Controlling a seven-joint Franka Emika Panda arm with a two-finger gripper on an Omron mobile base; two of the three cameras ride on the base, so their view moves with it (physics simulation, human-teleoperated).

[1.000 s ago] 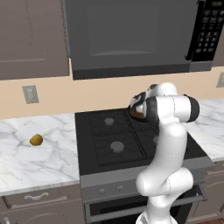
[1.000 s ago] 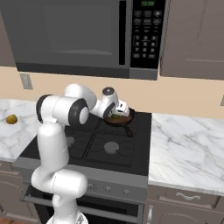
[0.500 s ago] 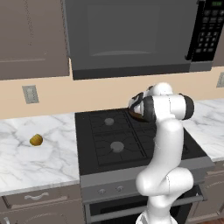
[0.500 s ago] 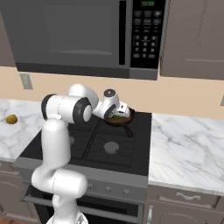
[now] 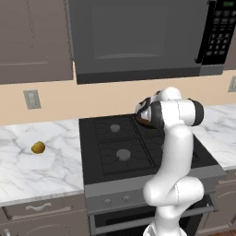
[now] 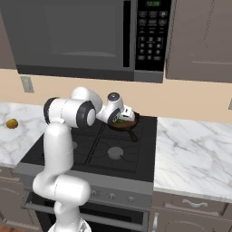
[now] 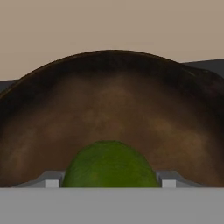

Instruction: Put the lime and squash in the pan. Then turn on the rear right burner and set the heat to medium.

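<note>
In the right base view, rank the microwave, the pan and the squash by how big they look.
1. Microwave, by far the largest.
2. Pan, partly covered by the hand.
3. Squash, smallest; it sits about as far off as the pan, so the order holds.

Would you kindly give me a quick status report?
Fingers closed on the dark green lime, over the brown skillet. Yellow-orange squash waits on left counter. Nothing in the way.

We see the lime [image 7: 109,164] sitting right between the jaws, with a finger close on each side of it. The pan [image 7: 109,109] is under and behind the lime, on the back right part of the stove [image 6: 97,152]. The squash [image 5: 38,147] lies far from the jaws, out on the counter [image 5: 37,166] left of the stove.
</note>
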